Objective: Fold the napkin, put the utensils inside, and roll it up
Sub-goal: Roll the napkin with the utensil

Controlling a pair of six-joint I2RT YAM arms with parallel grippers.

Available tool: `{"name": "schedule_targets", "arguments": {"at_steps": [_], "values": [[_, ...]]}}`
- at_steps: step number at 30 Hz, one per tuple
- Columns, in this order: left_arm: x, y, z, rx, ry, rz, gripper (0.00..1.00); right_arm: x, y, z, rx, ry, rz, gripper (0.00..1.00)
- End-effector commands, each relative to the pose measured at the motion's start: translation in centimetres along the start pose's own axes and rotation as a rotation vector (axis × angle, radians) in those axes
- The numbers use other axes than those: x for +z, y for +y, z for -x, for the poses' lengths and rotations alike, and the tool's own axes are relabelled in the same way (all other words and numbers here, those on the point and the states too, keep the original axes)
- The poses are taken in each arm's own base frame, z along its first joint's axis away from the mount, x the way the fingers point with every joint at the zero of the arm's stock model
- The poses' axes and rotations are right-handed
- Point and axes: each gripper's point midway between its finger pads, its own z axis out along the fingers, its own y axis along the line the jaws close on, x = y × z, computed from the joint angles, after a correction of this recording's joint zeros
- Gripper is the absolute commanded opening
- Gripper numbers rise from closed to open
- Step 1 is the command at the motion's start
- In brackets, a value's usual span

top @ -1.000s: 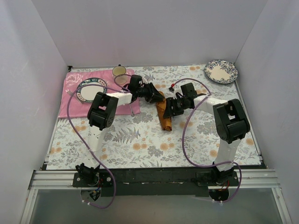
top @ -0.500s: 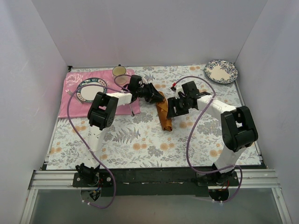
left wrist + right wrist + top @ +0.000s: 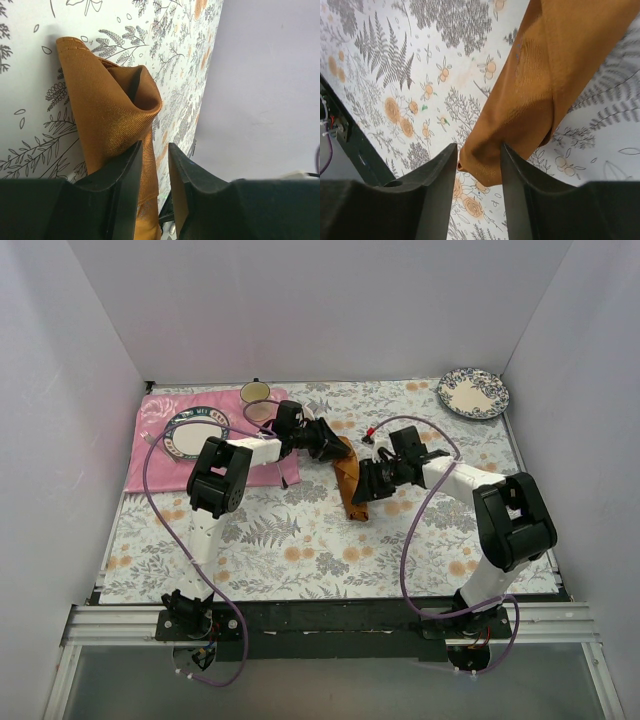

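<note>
The rust-orange napkin (image 3: 352, 502) lies rolled into a narrow bundle in the middle of the floral tablecloth. My left gripper (image 3: 338, 448) is at its far end. In the left wrist view its jaws (image 3: 155, 145) stand narrowly apart, with the napkin (image 3: 105, 100) running under the left finger and partly into the gap. My right gripper (image 3: 362, 483) is open beside the near part of the roll. In the right wrist view (image 3: 478, 147) the roll's near end (image 3: 545, 75) sits between the open fingers. The white ceramic spoon is not in view.
A pink placemat (image 3: 150, 460) at the back left carries a blue-rimmed plate (image 3: 193, 432). A cup (image 3: 256, 393) stands behind it. A floral plate (image 3: 473, 392) sits at the back right corner. Purple cables loop off both arms.
My right gripper drew back to the right, then returned left onto the near part of the roll, its elbow swinging outward. The left gripper and the napkin's far end stayed put.
</note>
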Motion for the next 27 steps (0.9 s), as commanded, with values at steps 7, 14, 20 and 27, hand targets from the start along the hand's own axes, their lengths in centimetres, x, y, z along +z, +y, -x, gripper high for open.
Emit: {"name": "schedule_targets", "arguments": {"at_steps": [7, 14, 20, 27], "values": [[-0.5, -0.2, 1.0, 0.018, -0.013, -0.001, 0.27, 0.4, 0.7, -1.2, 0.003, 0.003, 0.054, 0.39], [-0.5, -0.3, 1.0, 0.019, -0.015, -0.002, 0.27, -0.4, 4.0, 1.5, -0.057, -0.032, 0.100, 0.39], [-0.5, -0.4, 1.1, 0.016, -0.015, -0.006, 0.27, 1.3, 4.6, -0.4, -0.031, -0.004, 0.173, 0.39], [-0.6, -0.9, 1.1, 0.026, -0.008, -0.017, 0.27, 2.9, 2.0, -3.3, -0.002, 0.050, 0.123, 0.37]]}}
